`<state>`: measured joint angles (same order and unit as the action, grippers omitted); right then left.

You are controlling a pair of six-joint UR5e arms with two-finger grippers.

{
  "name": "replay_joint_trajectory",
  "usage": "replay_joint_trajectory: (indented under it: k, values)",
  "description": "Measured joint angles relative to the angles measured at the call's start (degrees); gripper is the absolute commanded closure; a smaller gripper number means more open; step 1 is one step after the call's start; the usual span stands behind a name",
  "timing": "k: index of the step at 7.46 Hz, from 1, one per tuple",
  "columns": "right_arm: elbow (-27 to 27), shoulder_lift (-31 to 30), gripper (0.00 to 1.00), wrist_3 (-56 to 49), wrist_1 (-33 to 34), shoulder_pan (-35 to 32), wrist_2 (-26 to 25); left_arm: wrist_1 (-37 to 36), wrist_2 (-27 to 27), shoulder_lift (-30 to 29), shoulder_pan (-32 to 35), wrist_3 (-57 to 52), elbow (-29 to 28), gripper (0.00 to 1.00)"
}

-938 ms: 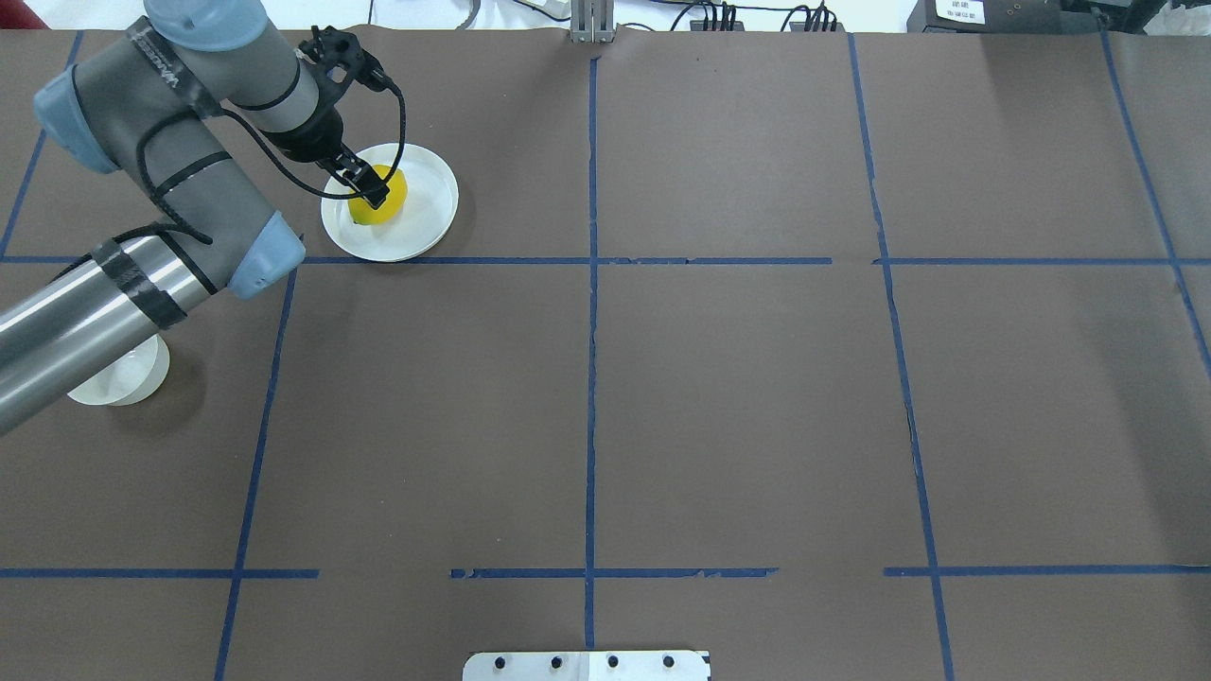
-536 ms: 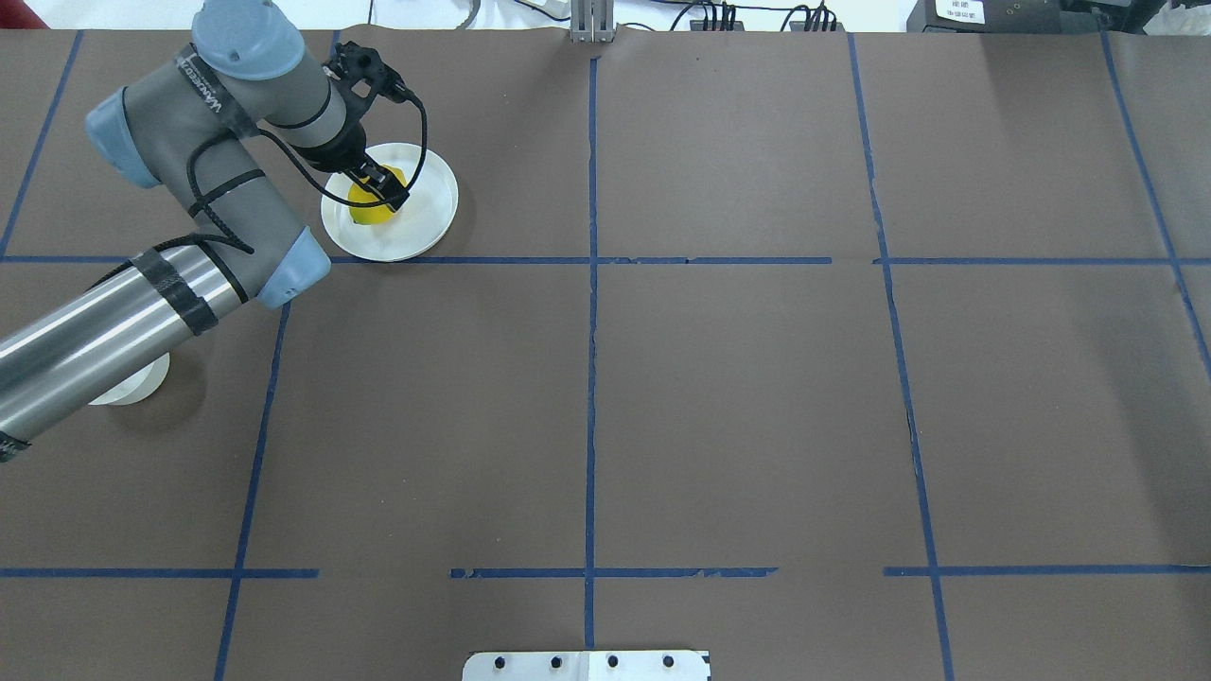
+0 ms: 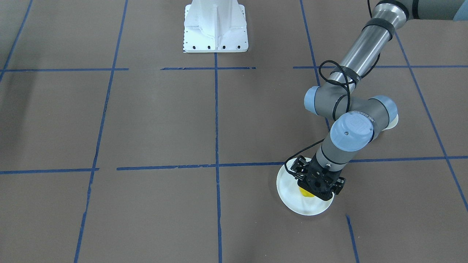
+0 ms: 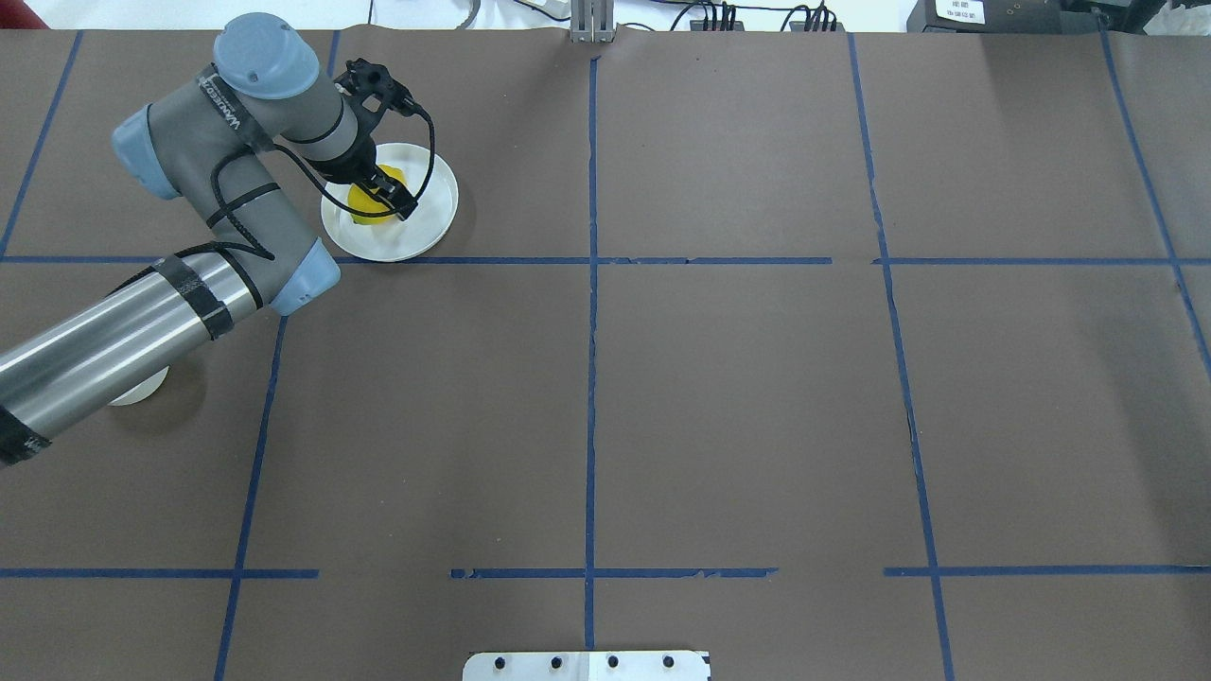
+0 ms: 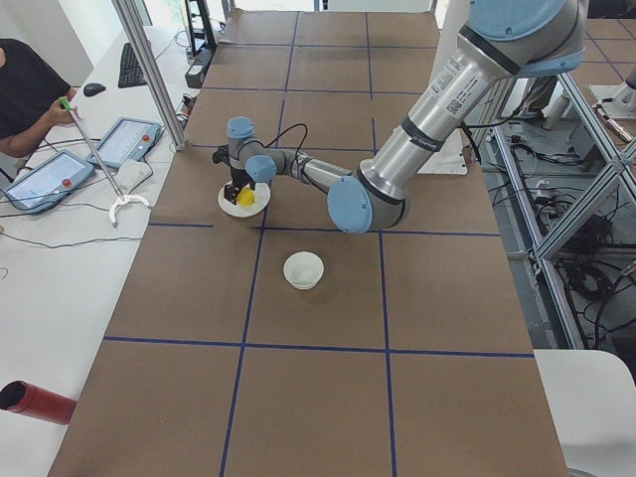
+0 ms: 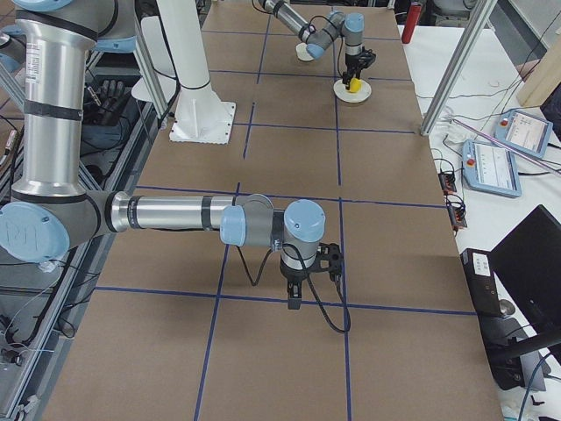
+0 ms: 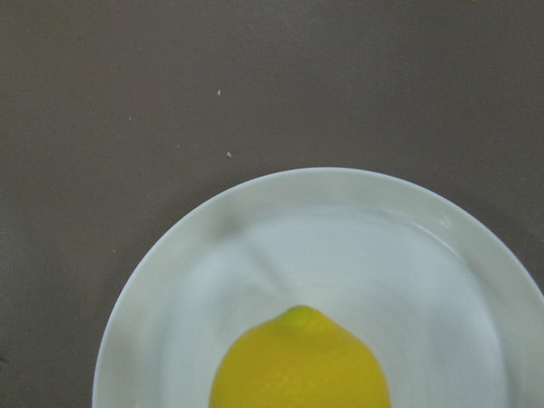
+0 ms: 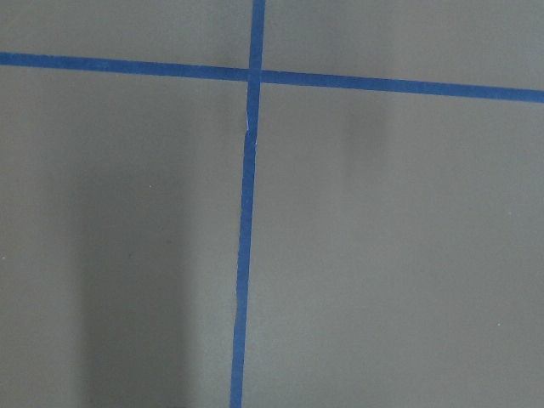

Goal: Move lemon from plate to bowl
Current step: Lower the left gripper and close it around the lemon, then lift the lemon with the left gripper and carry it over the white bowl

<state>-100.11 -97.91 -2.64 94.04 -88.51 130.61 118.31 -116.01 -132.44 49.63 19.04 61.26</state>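
the lemon [image 4: 363,202] lies on the plate [image 4: 430,216] in the upper left of the overhead view, and the left gripper [image 4: 388,196] is low over it. i cannot tell whether the jaws are clamped. it should straddle the narrow width, squeeze gently, then lift straight up before swinging to the bowl [image 5: 303,269].

The lemon [image 7: 297,365] has smooth yellow skin with a soft shine. The plate [image 7: 425,255] looks smooth, white and slightly glossy. The table cover [image 4: 757,397] is matt brown, like paper, with blue tape lines [image 8: 245,255]. The tube of my left arm [image 4: 104,340] is polished metal.
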Motion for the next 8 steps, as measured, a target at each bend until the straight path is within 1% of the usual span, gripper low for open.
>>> replay_joint_trajectory:
  k: [1, 2, 3, 5, 6, 7, 8]
  values:
    - [0.00, 0.00, 0.00, 0.00, 0.00, 0.00, 0.00, 1.33, 0.04, 0.00, -0.03, 0.10, -1.00, 0.27]
    - [0.00, 0.00, 0.00, 0.00, 0.00, 0.00, 0.00, 1.91, 0.06, -0.02, -0.05, 0.14, -1.48, 0.74]
    - [0.00, 0.00, 0.00, 0.00, 0.00, 0.00, 0.00, 2.07, 0.06, -0.04, -0.05, 0.26, -1.59, 1.00]
    - [0.00, 0.00, 0.00, 0.00, 0.00, 0.00, 0.00, 1.62, -0.11, 0.00, 0.17, 0.87, -0.59, 1.00]
    - [0.00, 0.00, 0.00, 0.00, 0.00, 0.00, 0.00, -0.22, -0.37, 0.42, 0.87, 0.99, 1.83, 1.00]
    - [0.00, 0.00, 0.00, 0.00, 0.00, 0.00, 0.00, -4.01, -0.78, 2.74, 1.89, 0.84, 7.37, 1.00]
    - [0.00, 0.00, 0.00, 0.00, 0.00, 0.00, 0.00, -6.82, -1.09, 8.29, 2.49, 0.54, 15.73, 1.00]
